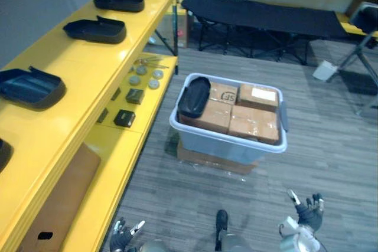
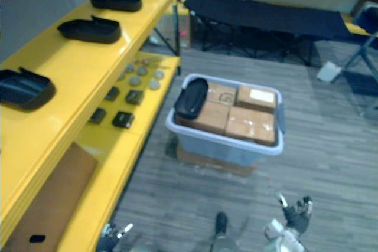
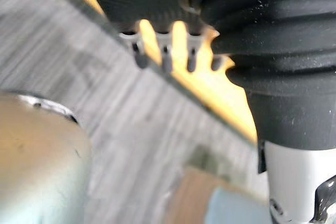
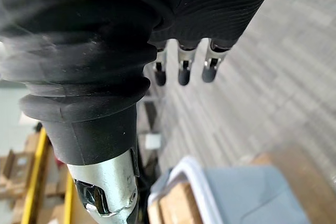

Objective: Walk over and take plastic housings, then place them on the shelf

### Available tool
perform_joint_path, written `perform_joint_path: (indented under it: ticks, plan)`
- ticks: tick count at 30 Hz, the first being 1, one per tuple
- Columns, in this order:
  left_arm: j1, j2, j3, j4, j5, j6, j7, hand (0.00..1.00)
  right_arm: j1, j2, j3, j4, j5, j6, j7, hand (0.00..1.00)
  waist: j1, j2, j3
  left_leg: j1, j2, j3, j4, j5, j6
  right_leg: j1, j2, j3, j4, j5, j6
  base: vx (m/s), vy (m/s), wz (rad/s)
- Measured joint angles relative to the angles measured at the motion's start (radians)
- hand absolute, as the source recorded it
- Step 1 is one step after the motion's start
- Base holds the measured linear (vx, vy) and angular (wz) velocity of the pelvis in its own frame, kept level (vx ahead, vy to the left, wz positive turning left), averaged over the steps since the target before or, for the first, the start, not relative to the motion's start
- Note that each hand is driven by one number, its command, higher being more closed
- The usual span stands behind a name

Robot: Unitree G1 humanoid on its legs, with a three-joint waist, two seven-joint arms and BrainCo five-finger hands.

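Approach step seemingly running: left hand (image 1: 121,240), right hand (image 1: 308,213) hanging spread, empty; next needing walk-up to black oval plastic housing (image 1: 194,97).

Yellow shelf (image 1: 77,69) runs along the left, near to far. Top board: black plastic housings (image 1: 94,29) lying in a row, spaced apart. Lower board (image 1: 127,146): brown sheet (image 1: 62,196) nearest, then small black boxes (image 1: 124,118), then grey discs (image 1: 144,78) farther on. Grey plank floor (image 1: 319,146): pale bin (image 1: 230,146) at centre, sitting on flat cardboard (image 1: 212,160); black folding cot (image 1: 266,16) far; small white container (image 1: 324,70) far right.
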Motion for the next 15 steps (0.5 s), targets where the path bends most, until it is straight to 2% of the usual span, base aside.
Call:
perform_joint_path:
  ticks: [2, 3, 4, 5, 6, 7, 8, 9, 10, 12, 15]
  plan:
    - [-0.012, -0.002, 0.022, -0.018, -0.015, 0.012, 0.013, 0.0, -0.013, 0.0, 0.033, 0.0, -0.036, 0.0, 0.009, 0.0, -0.006, 0.003, 0.008, 0.0, 0.034, 0.0, -0.001, 0.008, -0.007, -0.02, 0.0, -0.072, 0.175, 0.014, -0.075, 0.09, 0.009, -0.23]
    - [-0.017, 0.036, 0.035, -0.023, -0.021, 0.025, 0.015, 0.0, -0.006, 0.004, 0.067, 0.003, -0.066, -0.002, 0.017, 0.0, 0.001, -0.038, -0.003, -0.006, 0.013, -0.017, 0.014, 0.006, -0.01, 0.007, -0.003, -0.074, 0.211, 0.044, -0.083, 0.12, 0.031, -0.16]
    - [-0.021, 0.04, 0.036, -0.017, -0.021, 0.035, 0.015, 0.0, -0.013, 0.001, 0.084, 0.006, -0.073, -0.004, 0.017, 0.0, 0.011, -0.044, -0.005, -0.013, 0.01, -0.03, 0.018, 0.007, -0.009, 0.007, 0.004, -0.074, 0.189, 0.055, -0.084, 0.09, -0.002, -0.39]
    - [-0.023, 0.034, 0.039, -0.012, -0.021, 0.038, 0.015, 0.0, -0.044, -0.004, 0.114, 0.015, -0.08, -0.023, 0.016, 0.0, 0.017, -0.054, -0.012, -0.039, 0.009, -0.046, 0.021, 0.013, 0.001, 0.007, 0.023, -0.063, 0.113, 0.125, -0.088, -0.01, -0.033, -0.61]
    - [-0.023, 0.027, 0.038, -0.008, -0.021, 0.037, 0.015, 0.0, -0.069, -0.005, 0.134, 0.02, -0.082, -0.032, 0.013, 0.0, 0.023, -0.05, -0.013, -0.054, 0.009, -0.044, -0.002, 0.027, 0.024, 0.012, 0.041, -0.049, 0.017, 0.216, -0.07, -0.02, -0.026, -0.67]
    - [-0.025, 0.007, 0.041, 0.008, -0.02, 0.034, 0.016, 0.0, -0.097, -0.004, 0.143, 0.018, -0.084, -0.034, 0.011, 0.0, 0.032, -0.029, -0.002, -0.052, 0.023, -0.027, -0.034, 0.039, 0.018, 0.007, 0.042, -0.06, 0.025, 0.195, -0.09, 0.01, 0.027, -0.36]
    - [-0.029, 0.004, 0.042, 0.022, -0.021, 0.035, 0.017, 0.0, -0.106, -0.005, 0.148, 0.026, -0.084, -0.034, 0.003, 0.0, 0.036, -0.031, 0.002, -0.049, 0.022, -0.03, -0.037, 0.047, 0.006, 0.005, 0.034, -0.082, 0.128, 0.071, -0.114, 0.09, 0.026, -0.27]
    - [-0.009, 0.006, 0.049, 0.035, -0.021, 0.034, 0.027, 0.0, -0.106, -0.005, 0.159, 0.043, -0.083, -0.033, -0.008, 0.0, 0.052, -0.034, 0.006, -0.037, 0.007, -0.027, -0.032, 0.05, 0.002, 0.025, 0.039, -0.095, 0.14, 0.033, -0.094, 0.08, -0.025, -0.21]
    - [0.007, 0.001, 0.083, 0.064, -0.022, 0.034, 0.039, 0.0, -0.111, -0.005, 0.175, 0.042, -0.083, -0.033, -0.009, 0.0, 0.069, -0.043, 0.006, -0.037, 0.005, -0.027, -0.009, 0.049, 0.002, 0.073, 0.044, -0.097, 0.062, 0.042, -0.084, 0.06, -0.091, -0.29]
    - [0.013, -0.015, 0.111, 0.099, -0.055, 0.03, 0.054, 0.0, -0.129, -0.014, 0.197, 0.047, -0.08, -0.03, -0.008, 0.0, 0.08, -0.055, 0.022, -0.037, -0.002, -0.035, 0.012, 0.049, 0.002, 0.124, 0.051, -0.097, -0.028, 0.063, -0.068, -0.04, -0.105, -0.09]
    - [0.023, -0.054, 0.11, 0.122, -0.146, 0.027, 0.053, 0.0, -0.138, -0.056, 0.196, 0.053, -0.083, -0.015, -0.005, 0.0, 0.074, -0.021, 0.057, -0.055, 0.002, -0.096, 0.028, 0.057, -0.01, 0.13, 0.054, -0.115, -0.028, 0.062, -0.074, -0.1, 0.001, 0.18]
